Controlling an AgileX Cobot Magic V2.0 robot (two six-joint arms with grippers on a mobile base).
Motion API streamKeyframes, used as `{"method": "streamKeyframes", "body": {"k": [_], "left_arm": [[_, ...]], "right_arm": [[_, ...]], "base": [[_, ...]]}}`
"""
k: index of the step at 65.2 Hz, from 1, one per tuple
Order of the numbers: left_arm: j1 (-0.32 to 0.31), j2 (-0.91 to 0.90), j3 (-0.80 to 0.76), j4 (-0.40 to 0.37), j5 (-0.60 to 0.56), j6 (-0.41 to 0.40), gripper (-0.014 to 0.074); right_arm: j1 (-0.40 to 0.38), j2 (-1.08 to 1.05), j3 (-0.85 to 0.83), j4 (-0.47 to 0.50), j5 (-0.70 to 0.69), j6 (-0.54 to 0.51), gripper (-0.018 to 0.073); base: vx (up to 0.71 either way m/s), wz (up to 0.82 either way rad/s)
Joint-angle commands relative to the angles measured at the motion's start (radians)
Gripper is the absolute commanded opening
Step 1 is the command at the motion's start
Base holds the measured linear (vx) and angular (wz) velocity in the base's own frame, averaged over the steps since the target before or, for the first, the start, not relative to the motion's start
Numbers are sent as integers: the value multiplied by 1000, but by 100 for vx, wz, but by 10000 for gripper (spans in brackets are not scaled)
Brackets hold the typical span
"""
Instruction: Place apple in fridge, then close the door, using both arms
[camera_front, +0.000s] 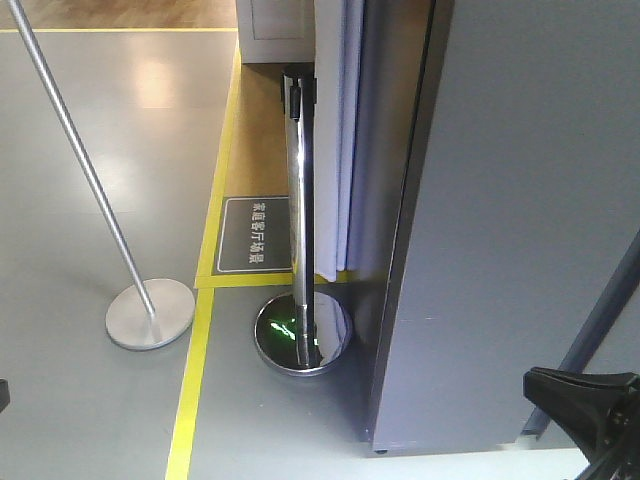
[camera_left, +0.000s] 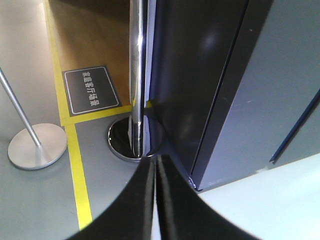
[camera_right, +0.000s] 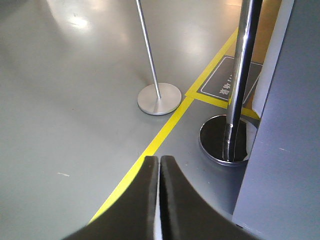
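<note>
The fridge (camera_front: 530, 200) fills the right of the front view as a tall grey cabinet, with a darker panel (camera_front: 395, 200) left of a vertical seam. No white lining or bins show, and I cannot tell the door from the cabinet walls. A dark blue strip (camera_front: 610, 310) runs slantwise across the grey face. The apple is out of view. My left gripper (camera_left: 155, 159) is shut and holds nothing, pointing at the fridge's lower corner (camera_left: 197, 182). My right gripper (camera_right: 160, 158) is shut and holds nothing, in front of the fridge's grey face. A black arm part (camera_front: 585, 400) shows at the bottom right.
A shiny steel pole with a round mirror base (camera_front: 302, 335) stands right by the fridge's left corner. A second, matte pole's base (camera_front: 150, 313) lies further left. Yellow floor tape (camera_front: 190, 390) and a dark floor sign (camera_front: 254, 234) mark the grey floor. White drapery (camera_front: 345, 150) hangs behind.
</note>
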Motion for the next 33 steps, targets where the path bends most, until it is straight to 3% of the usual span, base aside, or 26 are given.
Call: {"method": "streamKeyframes", "body": {"k": [1,33], "left_arm": [[-4,2,-27,-5,-79,-11,-8],[-4,2,-27,-4,-79,-10,-8]], "right_arm": [[-3,0,-25,55,-2,-11,-2],[-3,0,-25,55,-2,-11,-2]], "base": [[0,0],[0,0]]}}
